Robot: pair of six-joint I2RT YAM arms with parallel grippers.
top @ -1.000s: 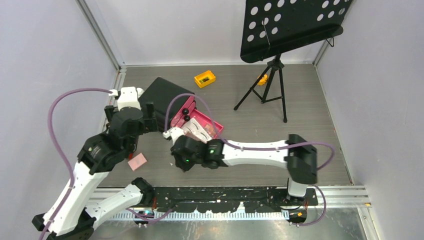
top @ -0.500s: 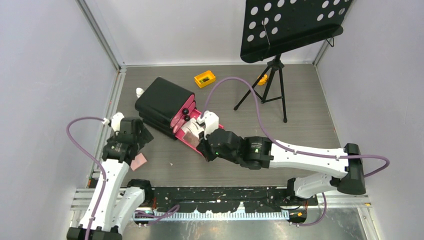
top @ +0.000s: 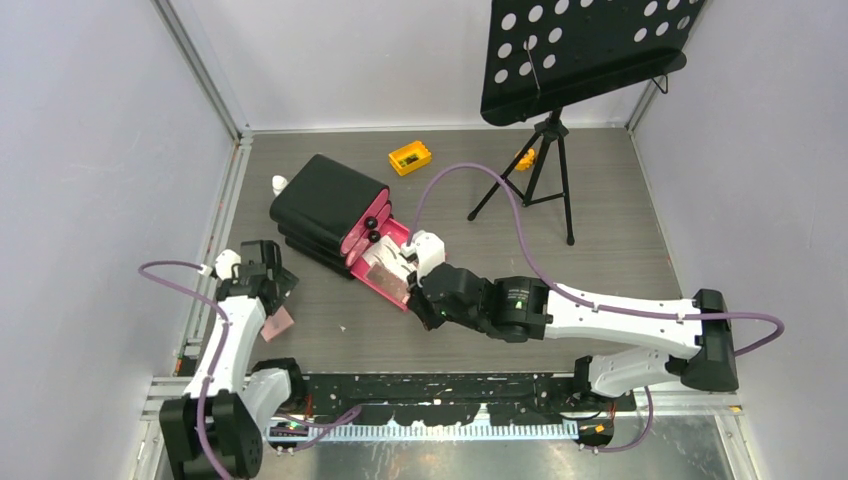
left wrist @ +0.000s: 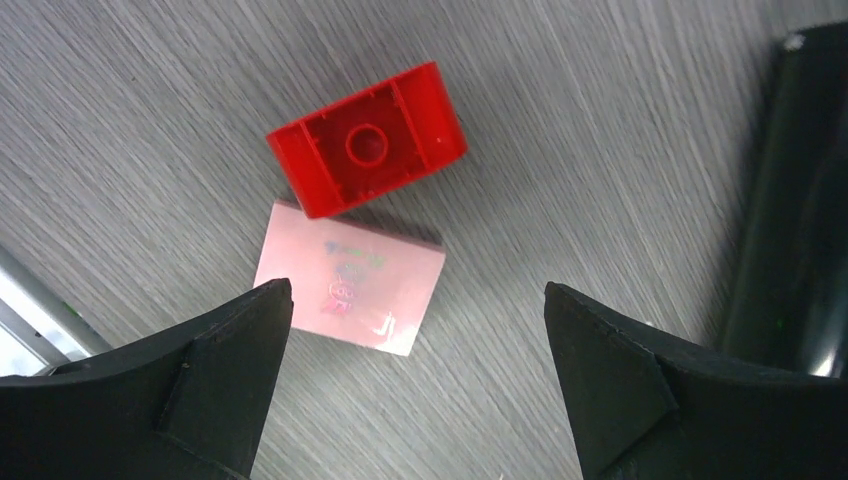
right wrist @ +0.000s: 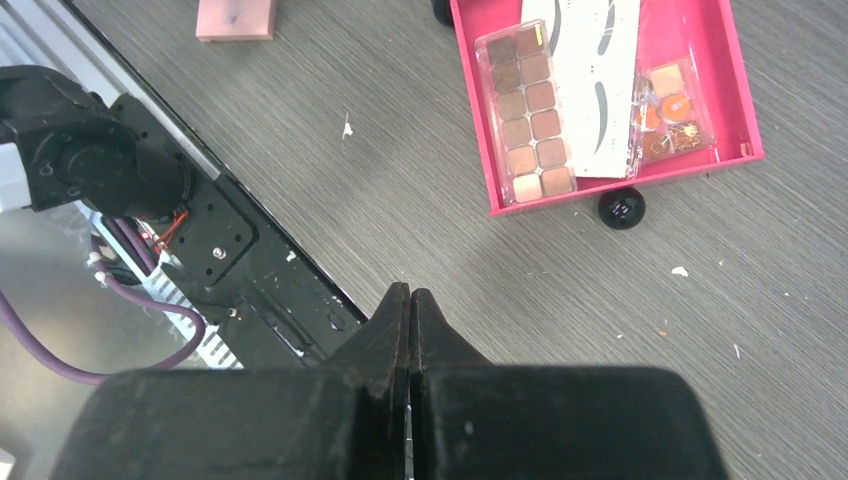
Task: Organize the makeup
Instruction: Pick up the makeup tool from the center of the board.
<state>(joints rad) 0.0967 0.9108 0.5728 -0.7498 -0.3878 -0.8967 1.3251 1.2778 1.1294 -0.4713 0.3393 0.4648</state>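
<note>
On the left, the left arm has drawn back from beside the black chest [top: 325, 200] to the near-left part of the worktop [top: 600, 200]. The left fingers [left wrist: 230, 380] now hang spread as wide as they go, empty, over a flat pink block [left wrist: 350, 290] with a red block [left wrist: 368, 150] touching its far edge. Both blocks lie loose, so that arm looks lined up for a pick it has not begun. One pink drawer [right wrist: 700, 40] of the chest stands pulled out, and a brown palette [right wrist: 527, 112], a white eyebrow card [right wrist: 600, 80] and a smaller orange-toned palette [right wrist: 670, 110] already lie in it side by side. Further right, the right arm has shifted a little and still reaches in from the right. The right fingers [right wrist: 410, 330] are pressed tight together with nothing between them, above bare worktop just short of the drawer's front. That reads as the right arm being done at the drawer and the next pick passing to the left arm. A white bottle [top: 280, 184] by the chest's far corner and a yellow block [top: 410, 157] behind it are not yet sorted.
</note>
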